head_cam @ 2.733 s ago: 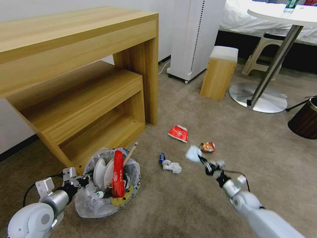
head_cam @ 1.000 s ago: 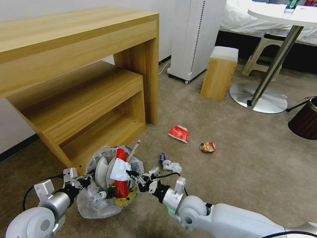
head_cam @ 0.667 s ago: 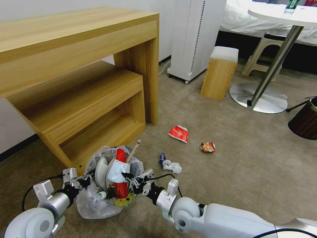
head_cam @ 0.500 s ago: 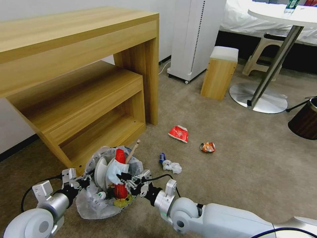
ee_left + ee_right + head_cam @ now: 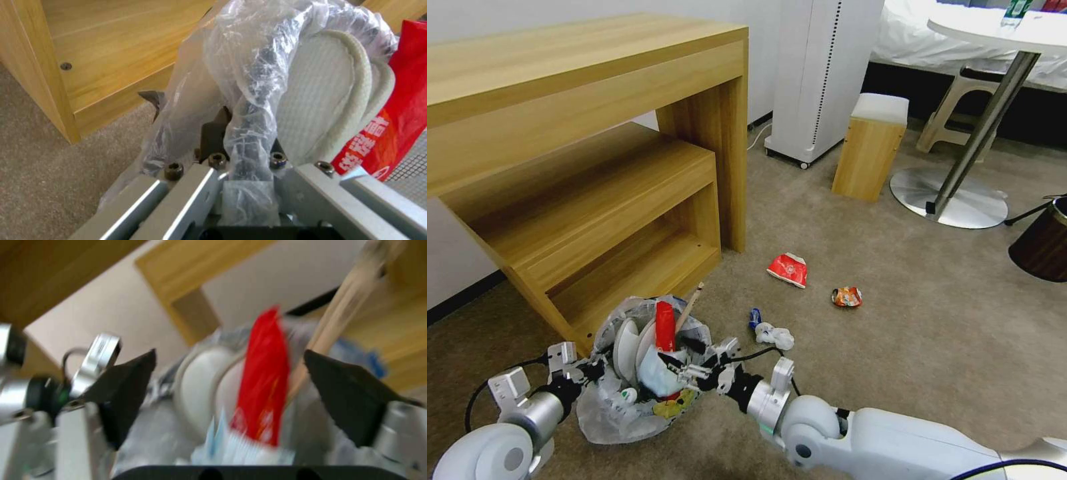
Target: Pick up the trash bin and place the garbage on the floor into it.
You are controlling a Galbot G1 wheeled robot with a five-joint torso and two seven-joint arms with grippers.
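The trash bin (image 5: 602,415), lined with a crinkly clear bag, tilts just above the floor (image 5: 894,347) by the shelf. My left gripper (image 5: 599,367) is shut on its near rim; the left wrist view shows the left gripper (image 5: 240,140) pinching rim and bag. Inside are white slippers (image 5: 626,347), a red wrapper (image 5: 664,325), a wooden stick (image 5: 689,308) and a blue mask (image 5: 659,377). My right gripper (image 5: 686,371) hovers open over the mask. In the right wrist view the right gripper (image 5: 240,393) is spread wide. Garbage on the carpet: red wrapper (image 5: 788,269), crushed orange can (image 5: 846,296), crumpled tissue (image 5: 775,335).
A wooden desk with low shelf (image 5: 594,187) stands close behind the bin. Farther back are a white tower appliance (image 5: 820,73), a wooden stool (image 5: 870,147), a round table's metal base (image 5: 950,197) and a dark wood-grain bin (image 5: 1044,243) at the right edge.
My right gripper swung left from over the floor litter to the bin with the blue mask and opened. The mask now lies in the bin.
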